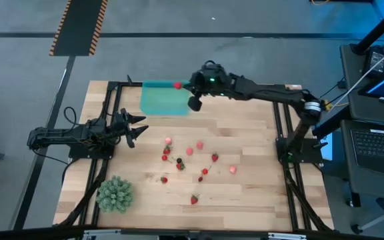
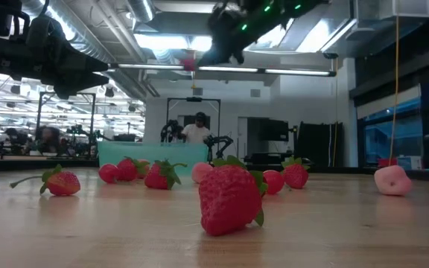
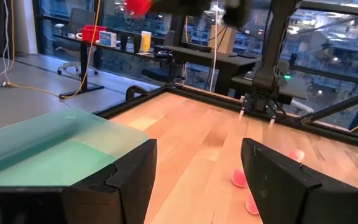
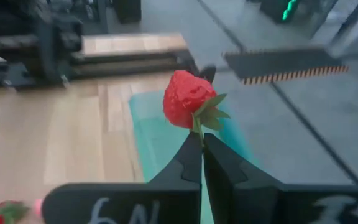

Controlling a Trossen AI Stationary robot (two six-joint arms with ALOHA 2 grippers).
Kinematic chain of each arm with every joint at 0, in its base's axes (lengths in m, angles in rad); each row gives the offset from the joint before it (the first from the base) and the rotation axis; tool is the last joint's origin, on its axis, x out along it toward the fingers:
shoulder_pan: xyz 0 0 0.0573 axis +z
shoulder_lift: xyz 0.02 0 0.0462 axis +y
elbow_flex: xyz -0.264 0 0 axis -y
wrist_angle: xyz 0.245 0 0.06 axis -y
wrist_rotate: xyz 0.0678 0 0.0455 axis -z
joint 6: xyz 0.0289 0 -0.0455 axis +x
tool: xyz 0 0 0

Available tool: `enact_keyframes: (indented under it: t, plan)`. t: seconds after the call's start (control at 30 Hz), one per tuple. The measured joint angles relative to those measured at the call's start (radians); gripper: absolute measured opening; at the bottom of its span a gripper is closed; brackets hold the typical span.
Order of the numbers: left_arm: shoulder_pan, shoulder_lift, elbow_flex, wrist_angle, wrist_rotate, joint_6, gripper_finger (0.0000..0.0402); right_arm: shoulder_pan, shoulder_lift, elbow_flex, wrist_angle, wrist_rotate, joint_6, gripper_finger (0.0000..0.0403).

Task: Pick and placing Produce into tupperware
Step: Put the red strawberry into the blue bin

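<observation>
The right gripper [image 4: 202, 138] has its two fingers pressed together on the green stem of a red strawberry [image 4: 187, 98], which stands up past the fingertips directly over the teal container [image 4: 166, 146]; from above, the same berry [image 1: 177, 85] shows as a red dot over the container's far edge. The container [image 1: 163, 99] sits at the far side of the wooden table [image 1: 245, 133], and nothing can be seen lying in it (its near wall hides the floor from table height). The right arm [image 1: 265, 90] bends sharply at the elbow on its way from its base, well to the right of the container, with its wrist raised above the container's right end. The left gripper [image 1: 139, 130] waits near the container's left front corner, its fingers [image 3: 129, 180] spread wide with nothing between them, pointing across the table, its arm folded back at the table's left edge. The other strawberries [image 1: 191, 160] lie scattered on the boards well in front of the container, red and pink ones mixed, the nearest to the table's front edge [image 1: 194, 199] lying alone. A spiky green ball [image 1: 115, 193] rests farther from the container still, at the table's front left corner.
</observation>
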Motion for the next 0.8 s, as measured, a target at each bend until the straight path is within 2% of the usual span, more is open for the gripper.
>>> enact_keyframes:
  t: [0.17,0.43,0.6,0.73,0.8]
  plan:
    - [0.000,0.000,0.000,0.000,0.000,0.000,0.0226,-0.015,0.192,0.213,-0.141,-0.002,0.003,0.0006]
    - [0.000,0.000,0.000,0.000,0.000,0.000,0.0226,-0.040,0.467,0.598,-0.471,-0.004,0.003,0.0006]
    - [0.000,0.000,0.000,0.000,0.000,0.027,0.0226,-0.075,0.618,0.795,-0.534,-0.077,0.060,0.0006]
    - [0.000,0.000,0.000,0.000,-0.003,0.057,0.0226,-0.103,0.674,0.783,-0.507,-0.158,0.085,0.0006]
    - [0.001,0.000,0.000,0.000,-0.009,0.059,0.0226,-0.108,0.680,0.783,-0.516,-0.162,0.086,0.0006]
